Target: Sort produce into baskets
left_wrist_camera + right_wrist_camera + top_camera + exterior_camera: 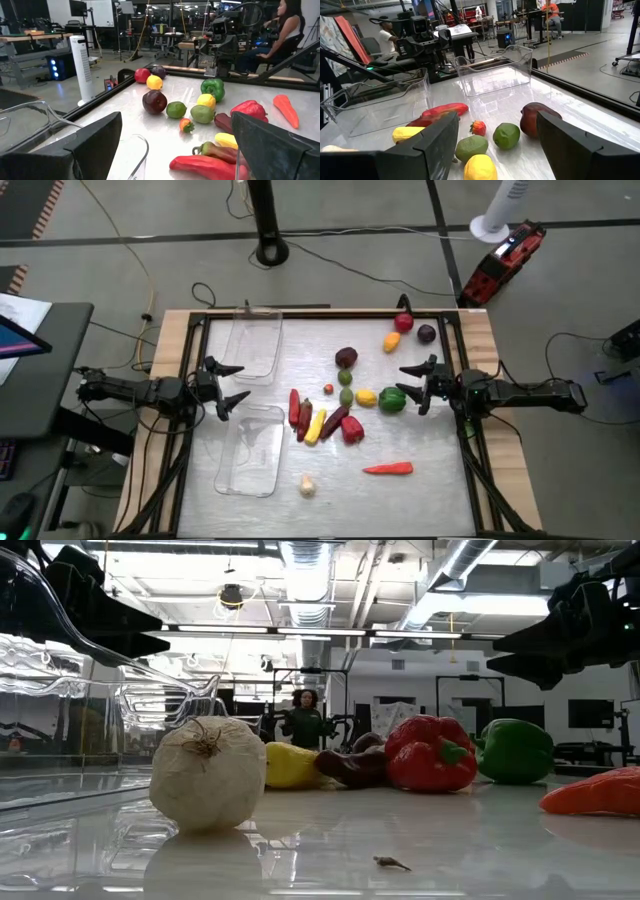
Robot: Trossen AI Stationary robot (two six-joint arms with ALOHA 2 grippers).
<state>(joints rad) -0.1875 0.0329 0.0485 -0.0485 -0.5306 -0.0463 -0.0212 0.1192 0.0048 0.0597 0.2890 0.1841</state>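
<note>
Nearest the low camera the white garlic [307, 486] lies alone on the bench [420, 500], beside the near clear basket [250, 452]; the orange carrot [388, 469] lies apart toward the right edge; neither is touched.

Mid-bench, the main cluster lies loose between the two arms: long red pepper [294, 408], yellow pepper [316, 426], red bell pepper [352, 429], green bell pepper [392, 399], limes, a yellow lemon [366, 396] and a small strawberry [328, 389]; this central spread appears to keep every piece within reach of either arm.

The left hand [228, 387] hovers, fingers spread wide and empty, between the two baskets; the right hand [418, 386] hovers just beside the green bell pepper, also wide and empty, judged ready to descend on that piece.

Farther off, the dark red fruit [346, 358], a yellow fruit [392, 342], a red fruit [403, 322] and a dark purple fruit [426, 334] lie near the far edge; the far basket [254, 345] holds nothing; sorting has not begun.
</note>
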